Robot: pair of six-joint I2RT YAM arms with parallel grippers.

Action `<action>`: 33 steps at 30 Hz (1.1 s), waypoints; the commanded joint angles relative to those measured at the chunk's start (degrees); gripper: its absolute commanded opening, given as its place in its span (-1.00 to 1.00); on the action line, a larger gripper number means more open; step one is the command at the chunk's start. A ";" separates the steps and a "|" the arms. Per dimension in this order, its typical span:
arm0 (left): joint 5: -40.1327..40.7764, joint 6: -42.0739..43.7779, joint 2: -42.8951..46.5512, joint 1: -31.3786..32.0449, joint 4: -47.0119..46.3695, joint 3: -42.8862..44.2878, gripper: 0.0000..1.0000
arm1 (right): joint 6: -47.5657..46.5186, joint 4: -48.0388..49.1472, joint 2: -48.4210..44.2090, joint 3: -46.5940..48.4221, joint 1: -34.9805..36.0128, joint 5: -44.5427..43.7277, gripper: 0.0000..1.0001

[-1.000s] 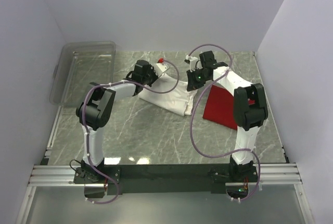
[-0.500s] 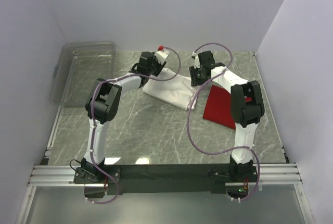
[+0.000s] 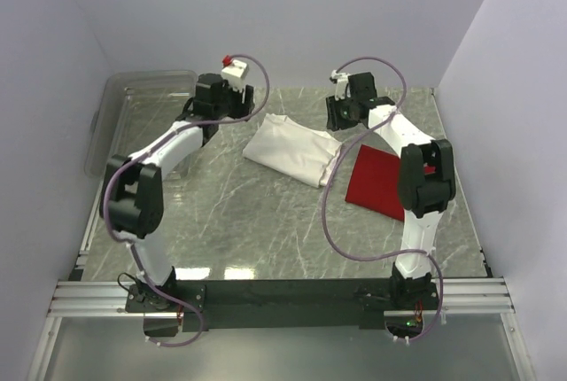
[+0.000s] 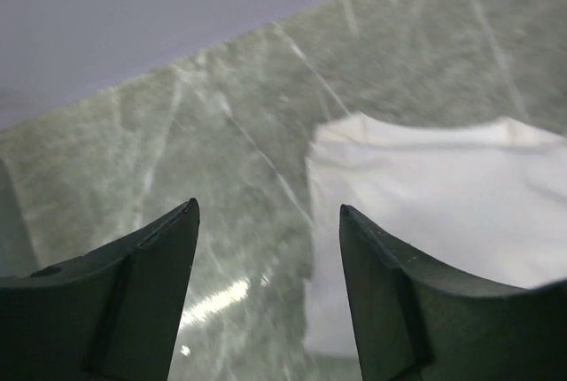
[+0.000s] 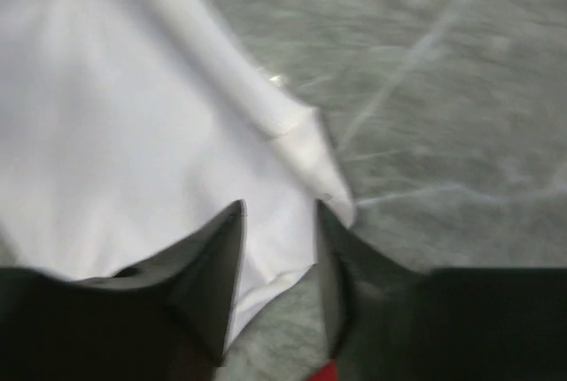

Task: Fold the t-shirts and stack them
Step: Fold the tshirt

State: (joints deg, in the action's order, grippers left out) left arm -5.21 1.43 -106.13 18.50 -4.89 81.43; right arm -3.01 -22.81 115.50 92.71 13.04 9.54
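White t-shirt [image 3: 292,152] lay as a folded bundle near the middle of the far edge of the desk [image 3: 221,221], chest print not visible. Red t-shirt [image 3: 376,182] lay flat toward the right edge, just beside the white one; contact could not be told. Not yet stacked.

Your left claw [image 4: 267,213] hung with jaws parted and nothing between them, off the bundle's left end over bare desk. Your right claw [image 5: 279,208] hovered at the bundle's right end, jaws apart, with cloth beneath them but not pinched.

Judgement: you had the claws flanking opposite ends because a two-ended fold needs both corners carried level. Clear bin [image 3: 142,115] sat at the far left corner.
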 commanded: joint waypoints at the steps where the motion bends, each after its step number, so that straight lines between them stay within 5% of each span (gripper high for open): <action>1: -14.09 -2.22 3.47 0.83 2.60 -6.10 0.34 | -12.80 -4.69 -5.54 -0.94 0.15 26.63 -0.20; 6: -21.85 -3.01 -3.55 0.92 6.28 -3.48 -0.10 | -17.91 -18.11 0.94 6.94 2.87 36.69 -0.69; 11: -20.20 -4.59 -9.44 1.10 8.05 -0.57 -0.30 | -16.86 -18.32 2.62 5.47 5.50 32.21 -0.71; 33: -13.42 -19.61 -0.41 4.60 4.35 -22.53 -0.36 | -19.66 -23.15 3.59 -5.78 9.29 14.98 -0.74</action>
State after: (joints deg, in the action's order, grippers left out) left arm -20.75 -13.63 -109.23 20.91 -4.14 62.59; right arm -19.40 -41.98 118.67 88.03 22.00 27.38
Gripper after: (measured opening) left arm 0.324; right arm 0.134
